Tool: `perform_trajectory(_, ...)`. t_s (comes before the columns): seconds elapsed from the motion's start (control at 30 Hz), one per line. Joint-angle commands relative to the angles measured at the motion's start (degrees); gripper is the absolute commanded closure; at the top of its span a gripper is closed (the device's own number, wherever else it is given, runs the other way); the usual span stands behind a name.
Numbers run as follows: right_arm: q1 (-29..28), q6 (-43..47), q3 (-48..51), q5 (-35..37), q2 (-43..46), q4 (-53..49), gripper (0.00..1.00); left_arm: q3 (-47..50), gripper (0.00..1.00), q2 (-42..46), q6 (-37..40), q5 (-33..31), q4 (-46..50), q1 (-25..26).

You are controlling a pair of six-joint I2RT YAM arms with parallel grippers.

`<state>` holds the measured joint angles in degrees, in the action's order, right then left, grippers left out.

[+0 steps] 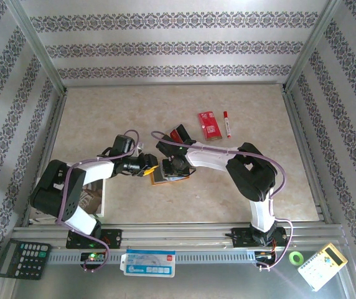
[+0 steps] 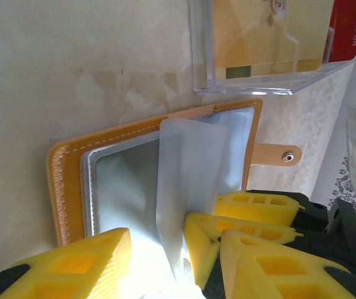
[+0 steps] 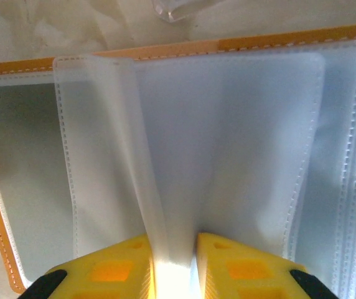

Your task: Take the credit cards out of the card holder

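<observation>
Between the fingertips of the right gripper (image 3: 173, 249), a clear pocket leaf (image 3: 125, 143) is pinched. The jaws stand nearly together on it, and it rises upright from the open card holder (image 3: 165, 48) lying flat directly beneath. The leaf runs straight away from the fingertips, in line with the gripper, while the holder's long axis lies crosswise under it.

Facing from the opposite side, the left gripper (image 1: 149, 166) has its fingers parted to either side of that same leaf, clamped on nothing I can make out. Both arms are at the holder. The right has the hold, so the left looks the freer one to reach into a pocket.

The pockets nearest the fingers look grey-blue, and whether any credit cards sit in them I cannot tell. Just beyond the right gripper, on the table (image 1: 103, 118), lies a small red and dark thing (image 1: 177, 134), too small to identify.
</observation>
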<state>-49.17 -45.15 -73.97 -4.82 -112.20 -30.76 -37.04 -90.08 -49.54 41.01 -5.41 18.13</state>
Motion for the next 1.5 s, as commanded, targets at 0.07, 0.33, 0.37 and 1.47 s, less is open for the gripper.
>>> perform_trajectory(0.07,0.73,-0.91,2.41,1.11,0.43,-0.87,0.76,-1.84,0.58,-1.97,3.88,-0.94,3.75,0.94)
perform_trajectory(0.33,0.92,0.41,5.08,12.0,7.92,-1.29,0.72,-2.56,0.58,-1.86,8.24,-4.55,10.51,0.91)
perform_trajectory(0.37,1.0,-0.03,5.37,13.49,8.49,-1.94,0.72,-2.75,0.58,-1.76,8.22,-4.44,10.58,0.92)
perform_trajectory(1.47,1.62,-2.88,19.12,19.67,26.75,11.7,0.69,-14.26,0.64,-13.75,-2.71,-0.54,-5.86,12.3)
